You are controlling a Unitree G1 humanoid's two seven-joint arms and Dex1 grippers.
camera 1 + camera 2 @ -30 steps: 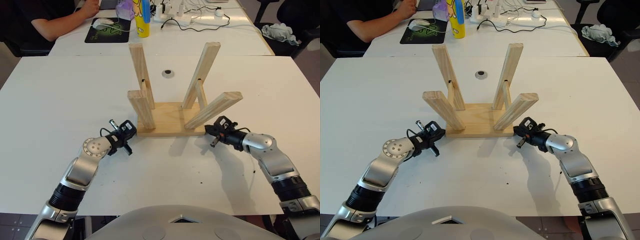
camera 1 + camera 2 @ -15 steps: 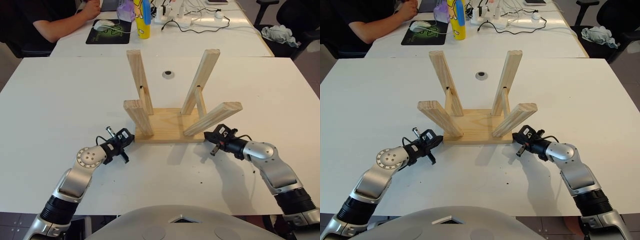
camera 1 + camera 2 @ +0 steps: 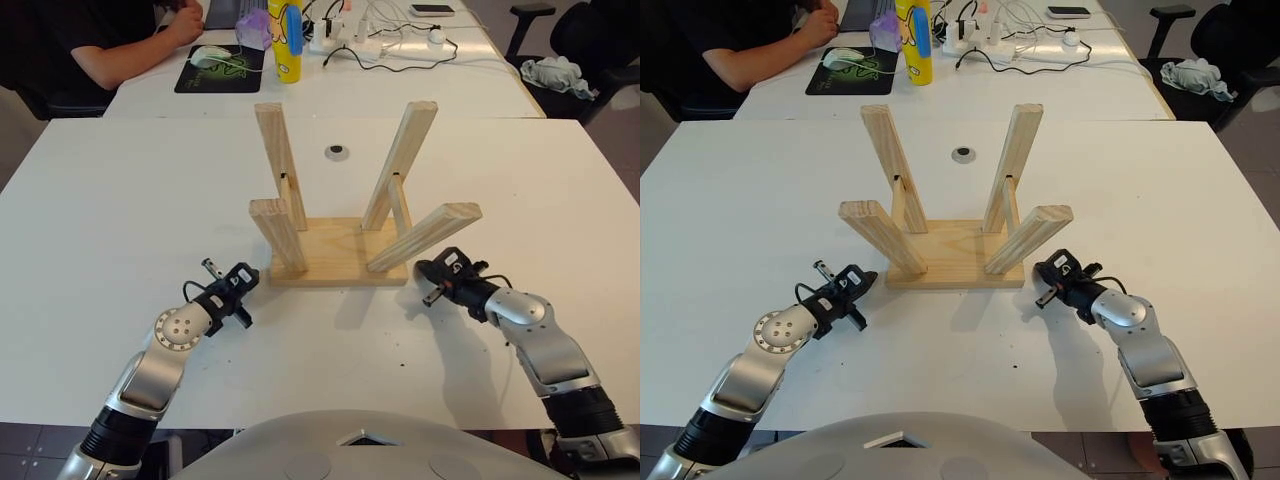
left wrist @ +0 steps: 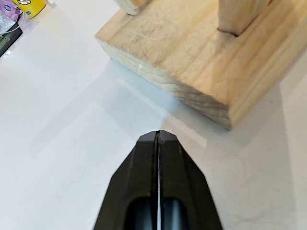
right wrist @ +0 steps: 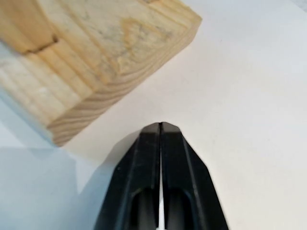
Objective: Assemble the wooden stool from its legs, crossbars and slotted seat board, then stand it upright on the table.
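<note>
The left arm [image 3: 150, 372] and right arm [image 3: 545, 345] are smooth silver-grey shells that give way to ribbed black cuffs [image 3: 122, 428] farther back. The left wrist carries a round silver disc [image 3: 178, 328] ringed with small dark screws. Thin black cables [image 3: 192, 289] loop beside each wrist, where small black blocks with pale labels sit. The left tool [image 4: 158, 136] and right tool [image 5: 161, 127] are matte black, each with two flat fingers [image 4: 136, 184] that taper to a blunt, chamfered tip and meet along a thin straight seam.
</note>
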